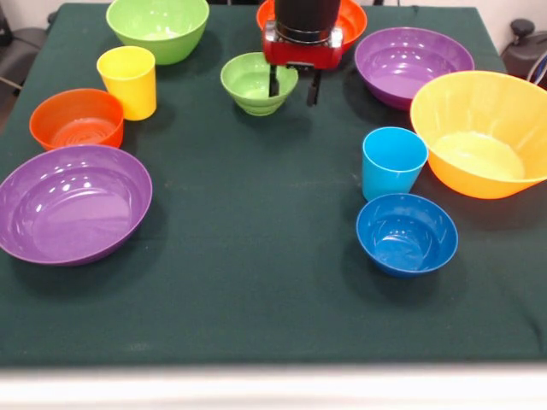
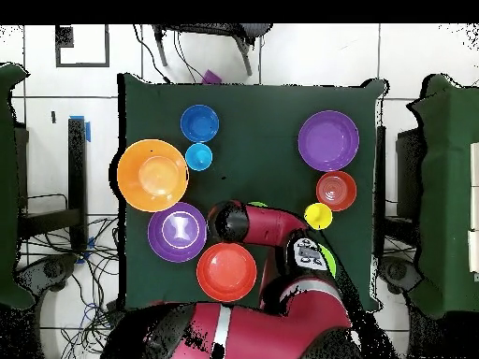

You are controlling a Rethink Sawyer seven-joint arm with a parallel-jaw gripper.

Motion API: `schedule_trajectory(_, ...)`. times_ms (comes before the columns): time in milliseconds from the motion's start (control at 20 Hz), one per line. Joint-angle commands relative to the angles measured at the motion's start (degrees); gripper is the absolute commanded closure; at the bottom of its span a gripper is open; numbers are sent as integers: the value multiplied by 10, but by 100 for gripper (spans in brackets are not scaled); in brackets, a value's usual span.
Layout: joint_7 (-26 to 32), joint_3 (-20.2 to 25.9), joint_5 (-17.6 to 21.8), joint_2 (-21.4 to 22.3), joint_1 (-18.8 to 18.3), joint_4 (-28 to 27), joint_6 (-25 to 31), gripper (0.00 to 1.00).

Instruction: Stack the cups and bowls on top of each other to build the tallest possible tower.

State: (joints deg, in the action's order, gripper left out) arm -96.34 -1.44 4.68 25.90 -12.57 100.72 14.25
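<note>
The pincer (image 1: 293, 88) is held spread and empty astride the rim of the small green bowl (image 1: 256, 83) at the far middle of the desk (image 1: 256, 282). No tower is built: the orange bowl (image 1: 483, 132) is seen upright at the right, with the blue cup (image 1: 393, 162) beside it.

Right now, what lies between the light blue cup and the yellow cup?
In the front view only bare green tablecloth lies between the light blue cup and the yellow cup; the small green bowl sits farther back.
</note>
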Motion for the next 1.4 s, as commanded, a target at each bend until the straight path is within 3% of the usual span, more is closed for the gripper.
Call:
schedule_trajectory(50,-84,37,-37,20,29,-57,84,0)
schedule_trajectory(700,-83,-8,-49,53,70,-80,175,0)
schedule_trajectory(1400,-117,7,-98,-4,82,-131,126,0)
